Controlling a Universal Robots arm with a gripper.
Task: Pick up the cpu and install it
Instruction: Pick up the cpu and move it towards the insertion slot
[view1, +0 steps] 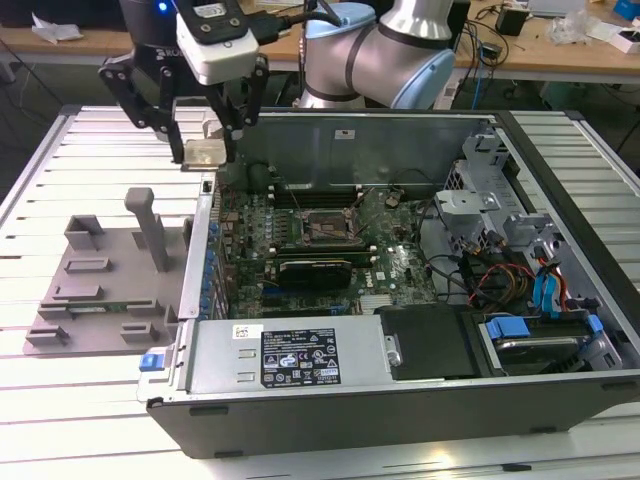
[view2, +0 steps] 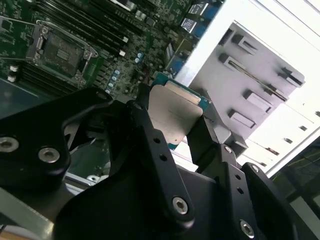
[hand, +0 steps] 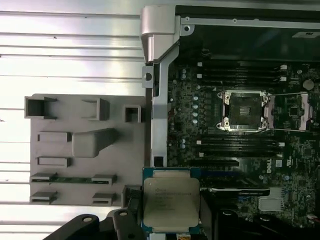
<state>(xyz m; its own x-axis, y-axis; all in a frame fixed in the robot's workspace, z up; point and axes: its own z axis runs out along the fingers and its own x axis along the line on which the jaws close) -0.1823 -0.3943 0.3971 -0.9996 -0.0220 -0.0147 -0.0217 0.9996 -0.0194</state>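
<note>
The cpu (view1: 204, 152) (view2: 172, 112) (hand: 171, 199) is a small square chip with a silvery top plate and a green edge. My gripper (view1: 205, 155) (view2: 172, 117) (hand: 171, 205) is shut on it, black fingers (view2: 145, 125) pressing two opposite sides. I hold it in the air above the case's wall on the exterior view's left, between the grey tray (view1: 95, 290) (hand: 75, 150) and the motherboard. The open socket (view1: 325, 228) (hand: 246, 110) (view2: 60, 50) sits in the middle of the board with its metal frame lifted.
The open computer case (view1: 400, 380) lies on a slatted white table (view1: 100, 400). Inside are memory slots, cables (view1: 500, 280), a grey power supply cover (view1: 435, 340) and blue drive clips. A tall grey post (view1: 150, 225) stands on the tray.
</note>
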